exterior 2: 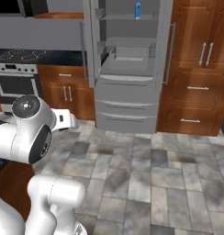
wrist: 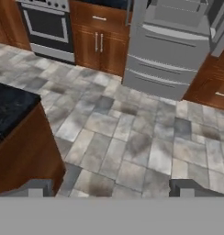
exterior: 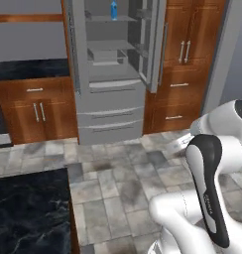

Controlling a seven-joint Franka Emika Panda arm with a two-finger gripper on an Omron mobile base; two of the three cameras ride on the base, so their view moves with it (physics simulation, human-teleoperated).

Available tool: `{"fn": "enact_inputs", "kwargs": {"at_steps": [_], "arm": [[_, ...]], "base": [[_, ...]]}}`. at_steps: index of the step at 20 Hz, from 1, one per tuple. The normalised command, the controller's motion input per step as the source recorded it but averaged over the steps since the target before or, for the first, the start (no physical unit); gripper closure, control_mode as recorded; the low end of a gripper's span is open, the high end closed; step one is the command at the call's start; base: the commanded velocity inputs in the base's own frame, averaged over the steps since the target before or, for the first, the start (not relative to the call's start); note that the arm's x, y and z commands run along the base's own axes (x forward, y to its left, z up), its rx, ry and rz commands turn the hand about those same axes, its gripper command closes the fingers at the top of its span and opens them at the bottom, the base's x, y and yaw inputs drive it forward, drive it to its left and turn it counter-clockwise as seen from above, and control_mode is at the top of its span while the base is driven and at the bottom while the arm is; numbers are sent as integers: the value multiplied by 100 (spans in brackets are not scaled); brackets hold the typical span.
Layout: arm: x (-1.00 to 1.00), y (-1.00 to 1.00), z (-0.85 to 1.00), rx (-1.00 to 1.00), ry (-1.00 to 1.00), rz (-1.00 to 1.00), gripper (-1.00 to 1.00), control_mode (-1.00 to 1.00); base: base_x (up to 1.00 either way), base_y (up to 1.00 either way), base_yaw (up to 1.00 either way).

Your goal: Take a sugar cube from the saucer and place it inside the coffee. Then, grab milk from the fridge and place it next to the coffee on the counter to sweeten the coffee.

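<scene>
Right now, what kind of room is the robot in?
It looks like a kitchen. There is a tall grey fridge with its doors open and a blue milk carton on a high shelf, an oven beside wooden cabinets, and a black stone counter.

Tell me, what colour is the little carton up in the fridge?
Blue: the milk shows best in the left base view.

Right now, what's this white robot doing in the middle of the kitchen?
It faces the fridge, whose doors stand open, with a tiled floor between them. The milk, a small blue carton, sits on an upper shelf inside. The gripper holds nothing, its jaws wide apart over the floor. A corner of the counter lies beside the robot.
</scene>
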Motion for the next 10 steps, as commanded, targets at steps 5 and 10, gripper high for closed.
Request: {"fn": "enact_inputs", "kwargs": {"at_steps": [5,10], "arm": [[0,0,0,0,0,0,-100,100],[0,0,0,0,0,0,-100,100]], "base": [[100,0,-25],[100,2,-15]]}}
